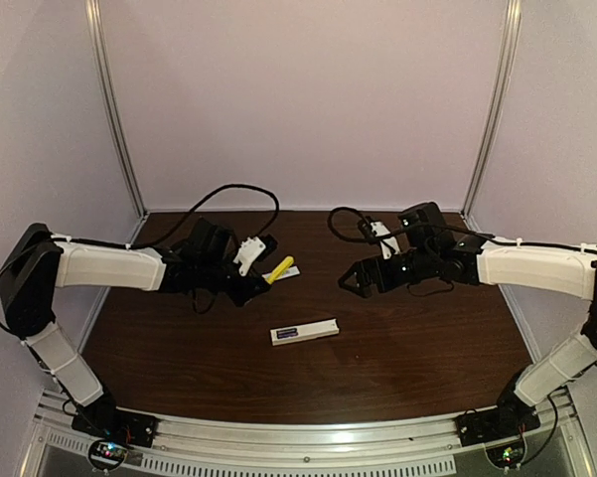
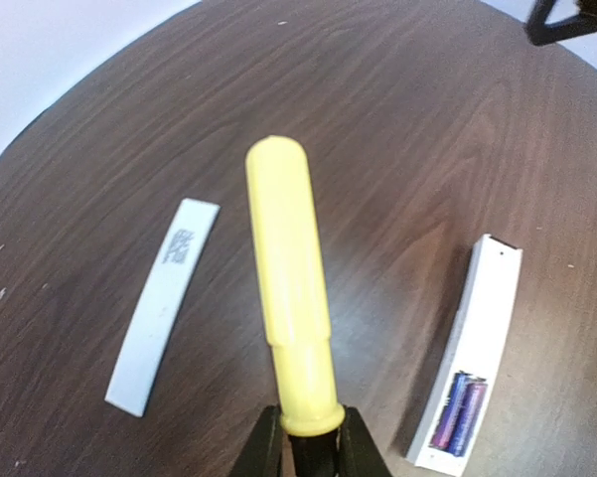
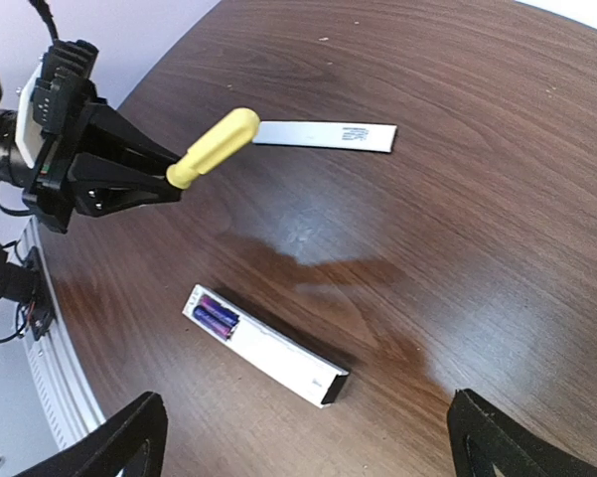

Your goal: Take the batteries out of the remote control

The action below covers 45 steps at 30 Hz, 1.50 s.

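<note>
The remote control (image 1: pixel 304 332) is seen lying flat near the middle of the surface (image 1: pixel 417 358), with the batteries (image 3: pixel 216 316) seated side by side in the open compartment at its left end. Behind it and to the left, a screwdriver (image 1: pixel 279 269) is held above the surface in the left end effector (image 1: pixel 259 286), its handle pointing away from the arm. A cover strip (image 3: pixel 325 133) is laid flat just beyond the screwdriver. The right end effector (image 1: pixel 354 283) is positioned behind and right of the remote control, well apart from it.

Yellow-handled screwdriver (image 2: pixel 290 308) above dark wooden table (image 2: pixel 397 129), white cover strip (image 2: pixel 164 303) beside.
</note>
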Available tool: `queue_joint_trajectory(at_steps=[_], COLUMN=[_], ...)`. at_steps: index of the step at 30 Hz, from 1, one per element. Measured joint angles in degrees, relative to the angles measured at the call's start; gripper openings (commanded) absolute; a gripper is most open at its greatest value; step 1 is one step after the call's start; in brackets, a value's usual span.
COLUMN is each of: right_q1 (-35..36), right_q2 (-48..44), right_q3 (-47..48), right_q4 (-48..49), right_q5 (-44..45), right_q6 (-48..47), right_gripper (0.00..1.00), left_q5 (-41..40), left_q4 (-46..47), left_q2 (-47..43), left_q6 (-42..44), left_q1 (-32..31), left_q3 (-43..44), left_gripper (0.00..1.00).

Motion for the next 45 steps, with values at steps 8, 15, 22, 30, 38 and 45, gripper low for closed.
queue_joint_trajectory(at_steps=[8,15,22,30,38,45], right_q1=[-0.59,-0.55,-0.55,-0.55,-0.15,1.31], right_q2=[-1.95,-2.03,-2.03,-1.64,-0.02,2.75], right_q3=[0.55,0.63,1.60,1.70,3.21,5.05], right_q4=[-2.40,-2.43,-2.12,-1.46,-0.48,-0.20], right_q5=[-11.65,-15.96,-21.64,-27.17,-29.81,-30.88], right_q6=[-4.24,-7.15,-9.49,-10.56,-10.60,-10.75], right_gripper=[1.00,0.99,0.91,0.81,0.71,0.60], left_q5=[17.81,29.99,38.75,47.39,51.41,51.84], left_q4=[-0.72,-4.37,-8.79,-11.30,-12.17,-12.70], left_q2=[0.52,0.57,2.12,5.57,7.54,8.81], left_q6=[3.13,3.93,4.87,5.07,5.03,5.01], left_q1=[-0.26,-0.39,-1.18,-2.27,-3.45,-4.48], left_q3=[5.79,9.49,11.52,14.05,15.76,15.93], left_gripper=[0.00,0.00,0.00,0.00,0.00,0.00])
